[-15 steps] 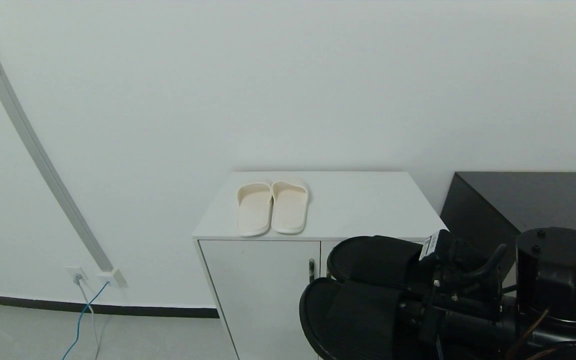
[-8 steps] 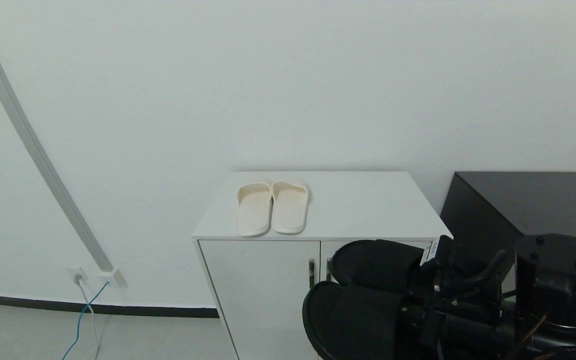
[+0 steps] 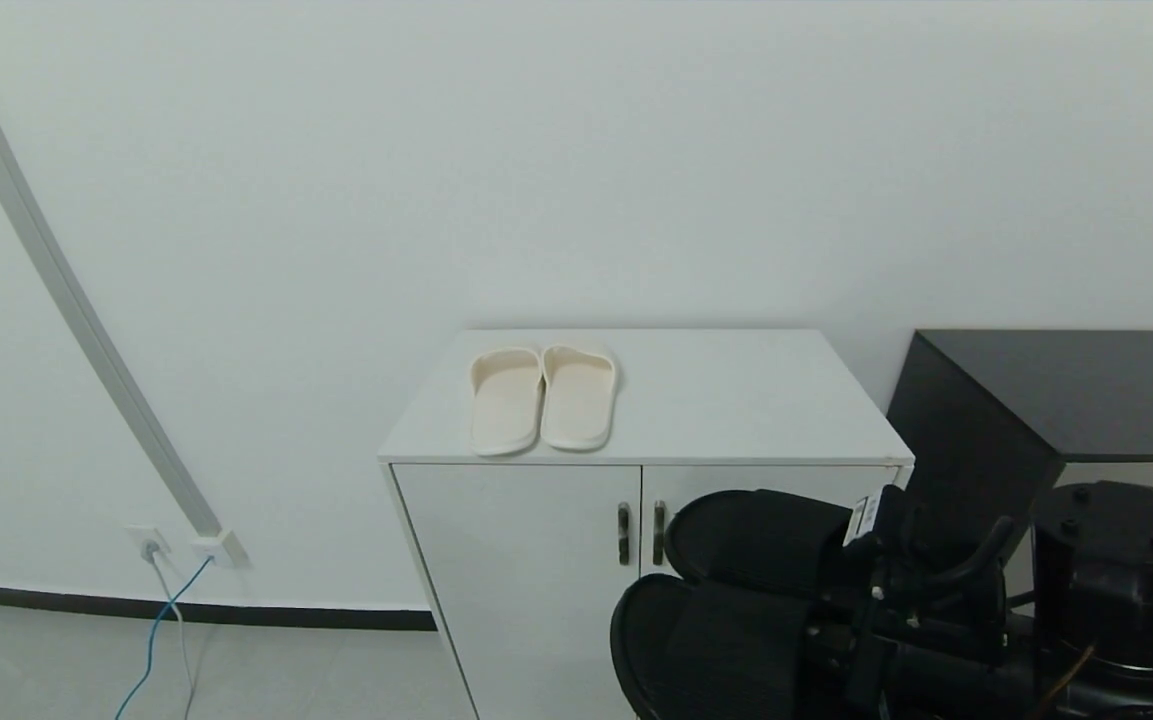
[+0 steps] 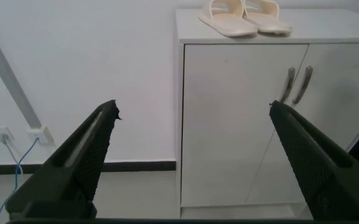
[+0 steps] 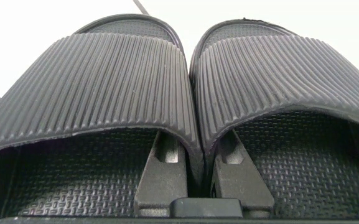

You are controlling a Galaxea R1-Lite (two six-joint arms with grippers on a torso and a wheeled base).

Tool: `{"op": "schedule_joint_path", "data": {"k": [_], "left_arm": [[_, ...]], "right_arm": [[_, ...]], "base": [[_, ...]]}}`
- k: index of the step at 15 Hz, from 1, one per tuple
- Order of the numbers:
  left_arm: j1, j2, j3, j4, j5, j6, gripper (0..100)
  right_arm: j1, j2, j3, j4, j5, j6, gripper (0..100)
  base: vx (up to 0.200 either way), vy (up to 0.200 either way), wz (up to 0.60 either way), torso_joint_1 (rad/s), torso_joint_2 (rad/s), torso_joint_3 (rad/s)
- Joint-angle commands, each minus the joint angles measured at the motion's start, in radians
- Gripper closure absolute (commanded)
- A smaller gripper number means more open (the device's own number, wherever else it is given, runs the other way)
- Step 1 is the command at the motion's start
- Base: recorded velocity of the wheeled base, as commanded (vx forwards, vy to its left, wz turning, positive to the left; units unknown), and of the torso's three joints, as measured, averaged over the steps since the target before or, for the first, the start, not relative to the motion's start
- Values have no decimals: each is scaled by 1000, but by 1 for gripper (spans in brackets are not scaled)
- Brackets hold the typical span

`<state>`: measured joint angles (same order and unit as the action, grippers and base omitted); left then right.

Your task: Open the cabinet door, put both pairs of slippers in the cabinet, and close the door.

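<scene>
Black slippers [image 3: 736, 580] sit clamped in the right gripper [image 5: 199, 177] before the shut cabinet [image 3: 516, 560], cream slippers [image 3: 543, 398] on its top, so door-opening looks the step in hand: the empty, spread left gripper [image 4: 193, 109] should take a handle [image 3: 624, 533].

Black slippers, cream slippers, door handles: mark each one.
black slippers [image 5: 129, 74]: right wrist view, ribbed strap of one slipper.
cream slippers [image 3: 504, 405]: head view, footbed of the left slipper.
door handles [image 3: 624, 533]: head view, the left door's handle.

Ribbed matt black slippers [image 5: 104, 87]; smooth cabinet [image 3: 516, 580]
</scene>
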<state>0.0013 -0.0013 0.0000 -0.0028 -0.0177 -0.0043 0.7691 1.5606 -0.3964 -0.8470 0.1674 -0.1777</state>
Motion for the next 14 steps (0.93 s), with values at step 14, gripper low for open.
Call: {"op": "schedule_joint_path", "data": {"k": [14], "left_arm": [[0,1,0,0,-1,0,0]], "right_arm": [[-1,16,22,-35,1,0,100]], "base": [[0,0,0,-206,524,320]]}}
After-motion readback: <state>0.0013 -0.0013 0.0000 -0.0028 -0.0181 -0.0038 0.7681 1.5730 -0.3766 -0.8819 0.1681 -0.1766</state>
